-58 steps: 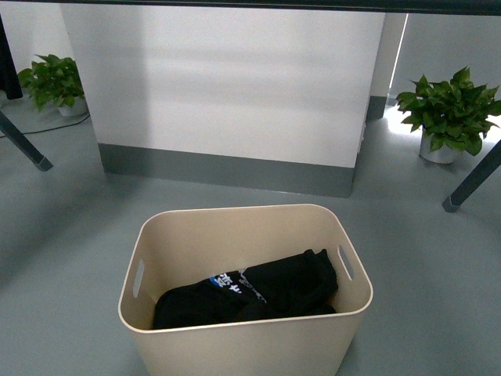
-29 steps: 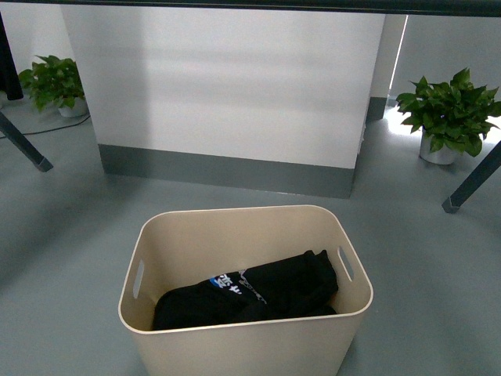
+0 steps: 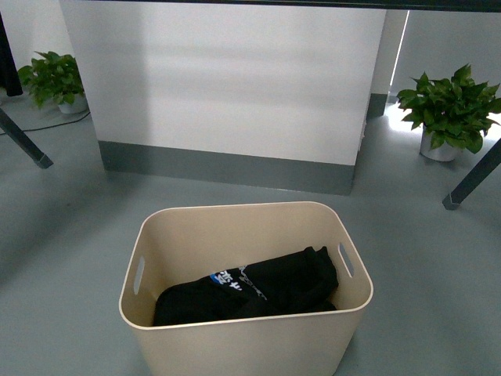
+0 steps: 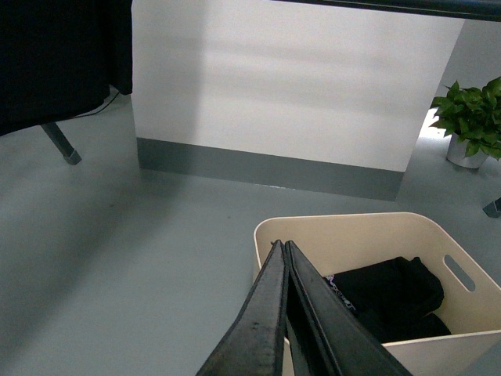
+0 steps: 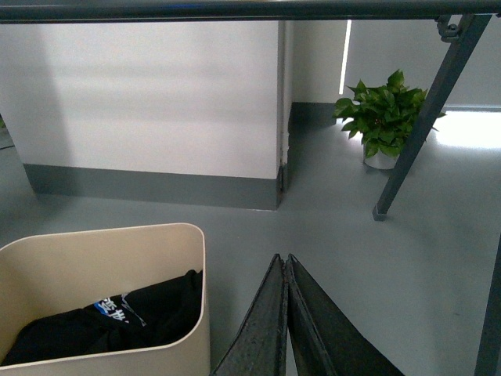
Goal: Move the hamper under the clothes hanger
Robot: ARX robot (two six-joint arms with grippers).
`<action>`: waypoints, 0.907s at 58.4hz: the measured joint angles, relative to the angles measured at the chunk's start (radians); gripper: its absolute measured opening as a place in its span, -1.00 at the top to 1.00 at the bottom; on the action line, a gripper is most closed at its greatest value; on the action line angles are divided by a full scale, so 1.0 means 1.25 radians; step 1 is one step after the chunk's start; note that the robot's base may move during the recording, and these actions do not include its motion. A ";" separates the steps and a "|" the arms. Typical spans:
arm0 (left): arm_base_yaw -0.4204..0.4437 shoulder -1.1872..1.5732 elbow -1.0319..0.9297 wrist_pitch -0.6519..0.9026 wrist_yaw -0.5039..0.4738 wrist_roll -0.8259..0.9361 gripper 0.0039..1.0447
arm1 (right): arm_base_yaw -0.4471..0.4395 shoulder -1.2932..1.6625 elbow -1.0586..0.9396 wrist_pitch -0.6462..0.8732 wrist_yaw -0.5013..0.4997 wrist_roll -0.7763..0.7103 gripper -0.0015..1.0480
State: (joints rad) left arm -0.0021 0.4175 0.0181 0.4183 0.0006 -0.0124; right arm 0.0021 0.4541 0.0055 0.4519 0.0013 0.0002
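The beige hamper stands on the grey floor just in front of me, with a slot handle in each short side and black clothes inside. The clothes hanger's slanted dark grey legs show at far left and far right, with its top bar along the upper edge. My left gripper is shut and empty, its tips over the hamper's left wall. My right gripper is shut and empty over the floor, just right of the hamper. Neither gripper shows in the front view.
A white wall panel with a grey baseboard stands behind the hamper. Potted plants sit at far left and far right. Dark cloth hangs at the left. A hanger leg slants down at the right.
The whole scene has shifted slightly upward in the front view. The hamper keeps its place in front of me.
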 joint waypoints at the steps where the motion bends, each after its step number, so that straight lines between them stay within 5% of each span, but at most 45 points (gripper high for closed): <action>1: 0.000 -0.010 0.000 -0.009 0.000 0.000 0.94 | 0.000 -0.005 0.000 -0.004 0.000 0.000 0.95; 43: 0.000 -0.198 0.000 -0.195 0.000 0.000 0.94 | 0.000 -0.212 0.000 -0.207 0.000 0.000 0.95; 46: 0.000 -0.274 0.000 -0.297 0.000 0.001 0.94 | 0.000 -0.226 0.000 -0.221 0.000 0.000 0.95; 53: 0.000 -0.328 0.000 -0.331 -0.001 0.002 0.94 | 0.000 -0.338 0.001 -0.354 -0.002 0.000 0.95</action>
State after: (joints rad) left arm -0.0021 0.0071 0.0181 0.0040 -0.0006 -0.0093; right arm 0.0017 0.0311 0.0063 0.0097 -0.0017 0.0002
